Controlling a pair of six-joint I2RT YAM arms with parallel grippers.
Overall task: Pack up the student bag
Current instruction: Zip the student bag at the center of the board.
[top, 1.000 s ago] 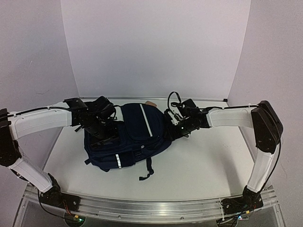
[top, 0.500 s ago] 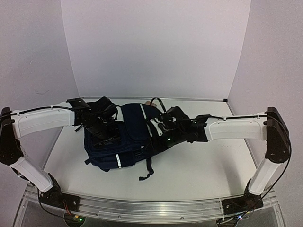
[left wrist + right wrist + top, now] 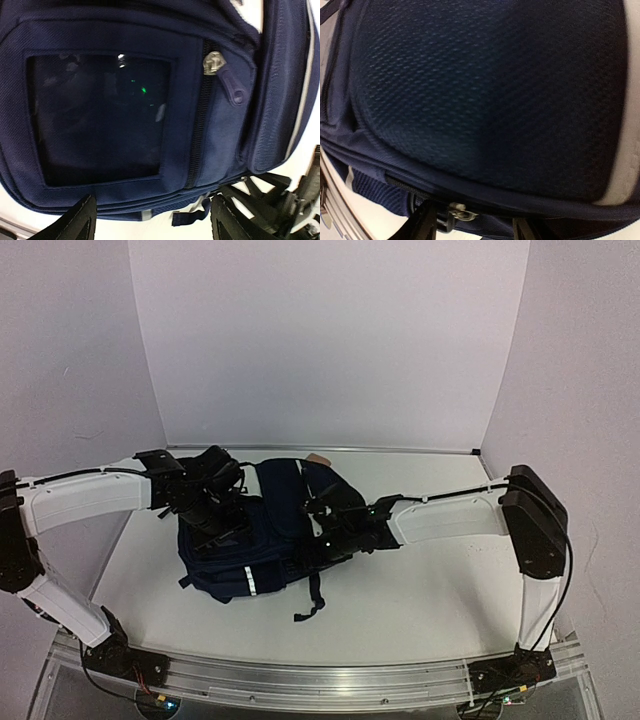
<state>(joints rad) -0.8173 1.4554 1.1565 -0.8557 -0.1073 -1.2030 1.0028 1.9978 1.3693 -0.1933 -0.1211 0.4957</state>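
Note:
The student bag [image 3: 275,530] lies flat on the white table, navy with a white stripe [image 3: 303,472]. My left gripper [image 3: 220,512] hovers over its left part, open. In the left wrist view its fingers [image 3: 75,222] straddle the bag's lower edge [image 3: 150,200], below a window pocket [image 3: 100,120] and a zipper pull [image 3: 225,80]. My right gripper [image 3: 320,532] is pressed low against the bag's right front. There its jaws stand apart around a metal zipper slider [image 3: 461,213], which sits close to the left finger [image 3: 422,225] under dark mesh fabric [image 3: 485,90].
A small tan object [image 3: 318,458] peeks out behind the bag. A black strap [image 3: 312,602] trails from the bag toward the near edge. An aluminium rail [image 3: 320,675] runs along the table's front. Walls close the back and both sides.
My right arm has swung left from the bag's right side onto its front, and its jaws have narrowed. The left arm has barely moved.

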